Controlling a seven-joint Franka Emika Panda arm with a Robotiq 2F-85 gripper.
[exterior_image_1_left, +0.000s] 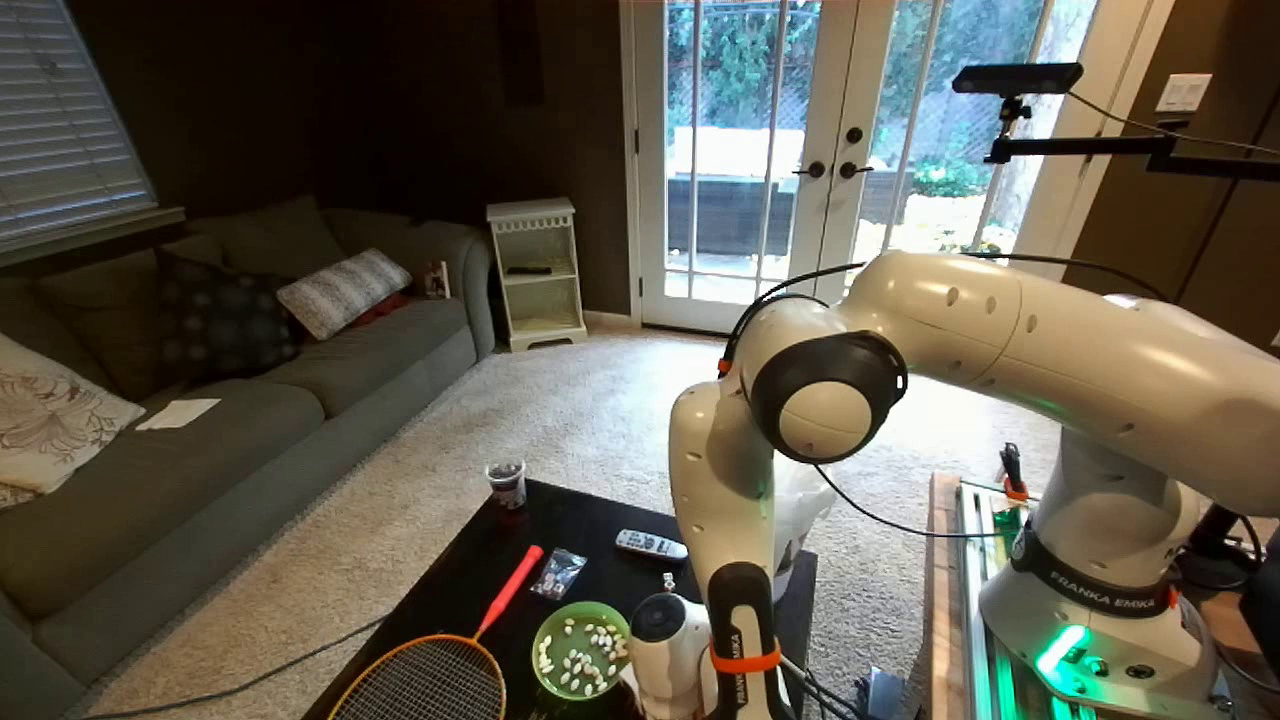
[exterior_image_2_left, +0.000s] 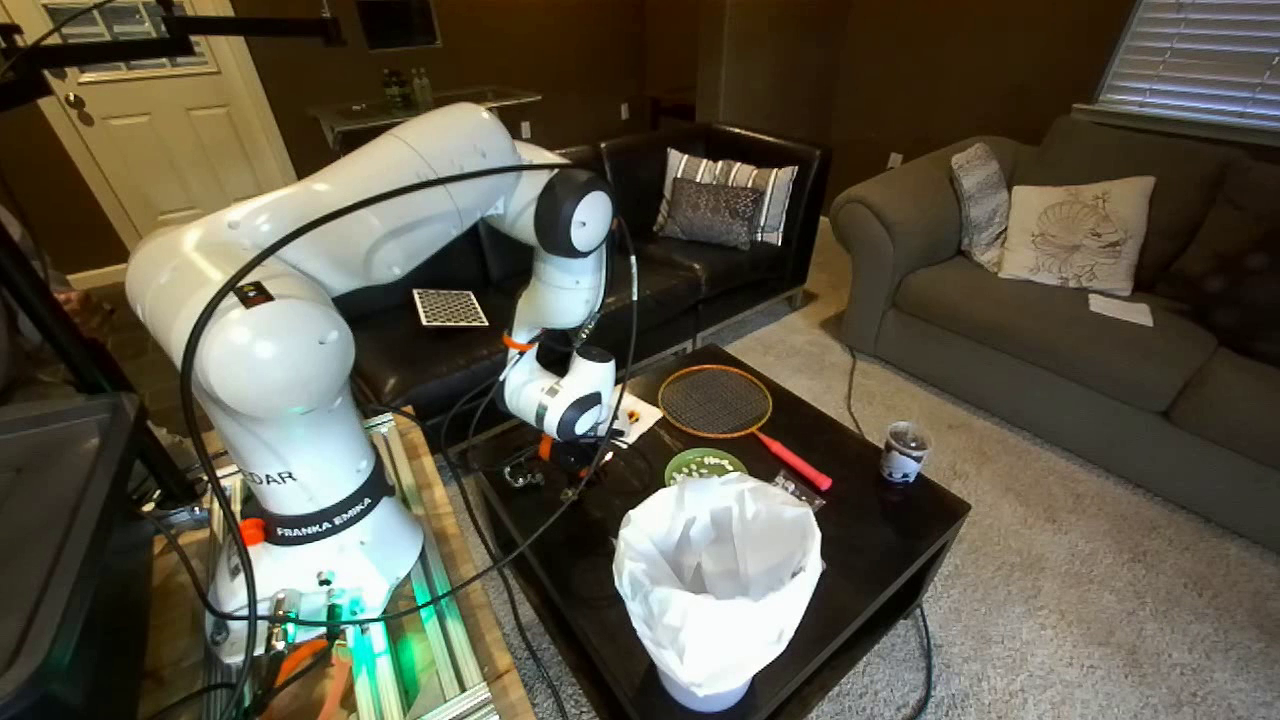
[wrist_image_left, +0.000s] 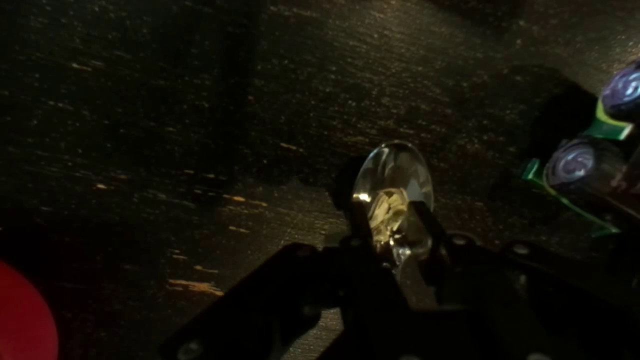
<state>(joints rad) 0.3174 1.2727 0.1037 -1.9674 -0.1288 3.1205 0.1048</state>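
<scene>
Black is the gripper (wrist_image_left: 390, 212), and its two fingers (wrist_image_left: 426, 221) stand a little apart, on both sides of a clear oval-ended thing (wrist_image_left: 400, 162); whether they press it or only surround it, I cannot tell. This clear thing is seen against the dark table (exterior_image_2_left: 880, 535), and in an exterior view the gripper is low, near the corner where the edge facing the robot base (exterior_image_2_left: 310, 570) meets the edge facing the black sofa (exterior_image_2_left: 655, 285). Around the fingers, the wrist view shows two round purplish things (wrist_image_left: 575, 162) with green strips, and a red rounded thing (wrist_image_left: 22, 315), cut by the border. A printed white sheet (exterior_image_2_left: 645, 412) lies beside the edge of the black sofa side. More inward on the table is a green bowl (exterior_image_1_left: 580, 607) with white pieces (exterior_image_1_left: 585, 665). The racket (exterior_image_2_left: 715, 402) lies along the edge facing the grey sofa (exterior_image_2_left: 1080, 325), and its pinkish handle (exterior_image_2_left: 795, 463) is beside a small packet (exterior_image_1_left: 560, 573). The remote control (exterior_image_1_left: 651, 545) is near the edge facing the glass doors (exterior_image_1_left: 735, 180). Where these two edges meet, a cup (exterior_image_1_left: 507, 485) stands on the corner; at the opposite end of the doors' edge stands a white-lined bin (exterior_image_2_left: 715, 620)
</scene>
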